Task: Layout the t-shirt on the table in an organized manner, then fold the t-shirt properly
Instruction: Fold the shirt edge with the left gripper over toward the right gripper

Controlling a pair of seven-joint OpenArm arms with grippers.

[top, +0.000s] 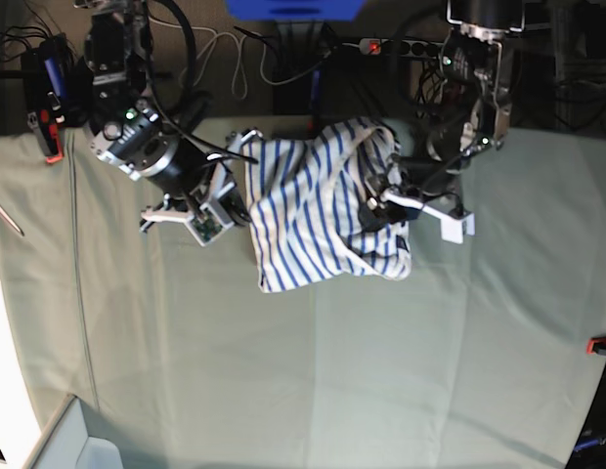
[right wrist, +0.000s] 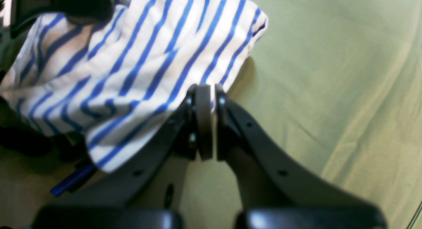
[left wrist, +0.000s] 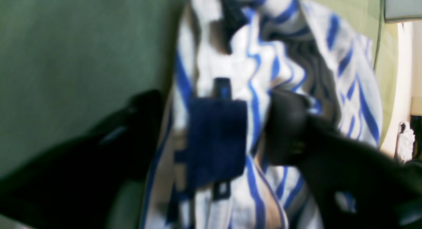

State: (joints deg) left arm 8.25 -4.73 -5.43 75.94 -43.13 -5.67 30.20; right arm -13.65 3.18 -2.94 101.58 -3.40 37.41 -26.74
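1. base view: the t-shirt (top: 318, 210) is seen bunched on the table (top: 313, 371), towards 12 o'clock, strung between both arms.
2. the right gripper (right wrist: 207, 90) is clamped on its hem at 9 o'clock.
3. the left gripper (left wrist: 214, 123) is set astride the neck tag (left wrist: 216, 136) at 3 o'clock, jaws apart, nothing pinched.

Soft striped cloth t-shirt (top: 318, 210)

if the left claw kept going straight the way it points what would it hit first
Most likely the t-shirt: the left claw points into its bunched striped cloth, with the dark blue neck tag between its fingers. The blurred view leaves depth unclear.
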